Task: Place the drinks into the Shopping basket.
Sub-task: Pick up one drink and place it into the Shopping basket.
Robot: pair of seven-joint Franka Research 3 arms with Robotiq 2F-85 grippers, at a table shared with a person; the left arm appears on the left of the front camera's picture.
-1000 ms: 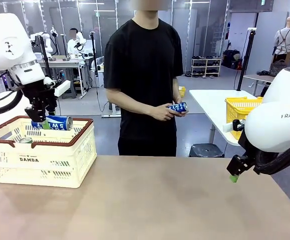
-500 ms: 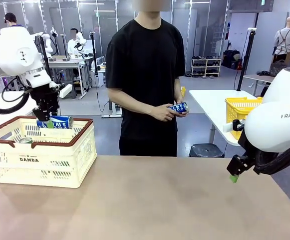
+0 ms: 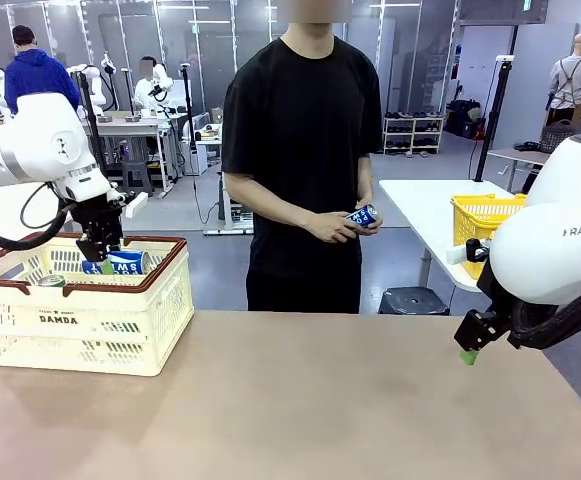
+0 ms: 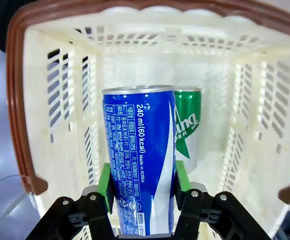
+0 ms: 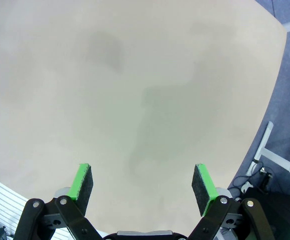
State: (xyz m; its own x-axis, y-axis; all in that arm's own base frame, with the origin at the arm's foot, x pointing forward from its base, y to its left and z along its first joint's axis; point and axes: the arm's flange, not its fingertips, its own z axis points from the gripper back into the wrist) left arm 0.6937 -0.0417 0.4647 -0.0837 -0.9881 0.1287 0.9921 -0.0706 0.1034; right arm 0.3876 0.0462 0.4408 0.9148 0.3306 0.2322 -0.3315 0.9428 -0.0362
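We list the surroundings first.
- Plain tan table top (image 3: 310,400), bare across its middle and right.
- Person in a black T-shirt at the far side, hands (image 3: 332,228) together at the waist around a second small blue can with white lettering (image 3: 362,215).
- White side table (image 3: 425,205) behind on the right, carrying a yellow mesh basket (image 3: 485,215); a dark stool (image 3: 413,300) stands below it.
- Right gripper (image 3: 468,352), well apart from every can, hangs over bare table near the right edge. In its wrist view the right gripper (image 5: 144,182) has its green pads (image 5: 83,181) spread wide with nothing between them.

Task items.
- Cream-white latticed plastic basket with brown-red rim (image 3: 160,300), "DAMDA" printed on its near wall, on the table's left end. Seen from above, its walls (image 4: 67,100) surround both cans.
- Slim blue metal can with white lettering (image 3: 120,265), lying sideways just inside the basket's mouth, below the far rim. The left gripper (image 3: 100,262) has its fingers pressed on either side of it. In the left wrist view this blue can (image 4: 140,165) is clamped between the pads (image 4: 105,182) of the left gripper (image 4: 142,180), and it blocks much of the basket floor.
- Slim green can with white markings (image 4: 188,130), deeper in the basket, partly hidden behind the blue one; its lid (image 3: 52,281) shows above the near rim.
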